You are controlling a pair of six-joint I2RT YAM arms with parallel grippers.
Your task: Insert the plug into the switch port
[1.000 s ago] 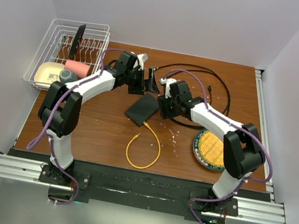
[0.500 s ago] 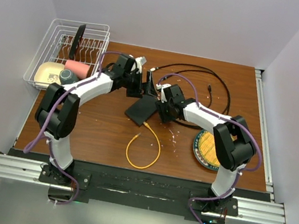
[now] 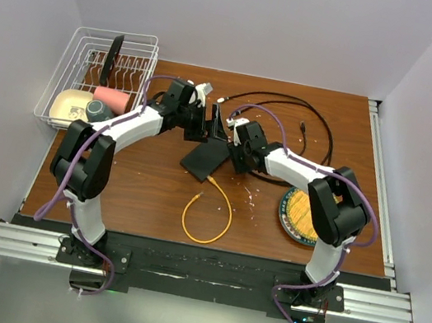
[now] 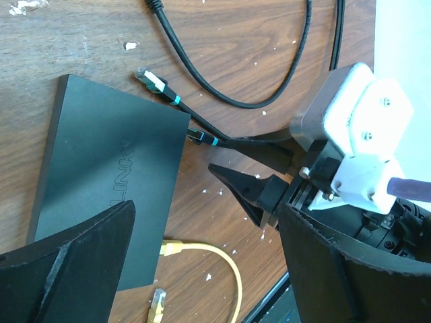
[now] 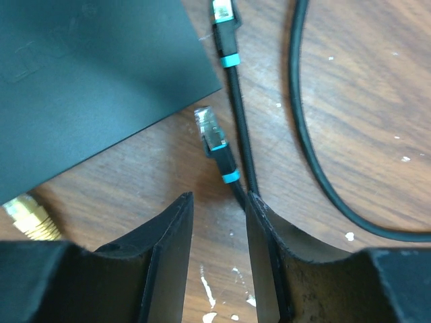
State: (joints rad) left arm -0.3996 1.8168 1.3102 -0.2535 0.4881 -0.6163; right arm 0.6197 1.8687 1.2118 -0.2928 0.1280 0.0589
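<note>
Black plug [image 5: 214,138] with a teal band lies on the table [image 5: 363,101] just off a switch [image 5: 87,67] corner. The right gripper [image 5: 219,202] sits low right behind it, jaws a narrow gap apart, clamping nothing. The plug's cable runs in by the inner face of one finger. The left gripper [image 4: 205,222] hangs spread wide above the switch, empty. The switch lies flat mid-table; no view shows its ports.

Step looks like grasping the plug. To do it well, centre the jaws on the plug body or just behind the teal band, not further down the cable, or the tip will flop. The second plug [image 5: 224,20] lies just beyond and its cable runs alongside, so close on one only. The left gripper could pin the switch so it doesn't slide at insertion.

Compared with a second ago, the right elbow has swung inward and its gripper has edged toward the plug. The left arm, switch and yellow cable [image 3: 209,210] look unmoved.
</note>
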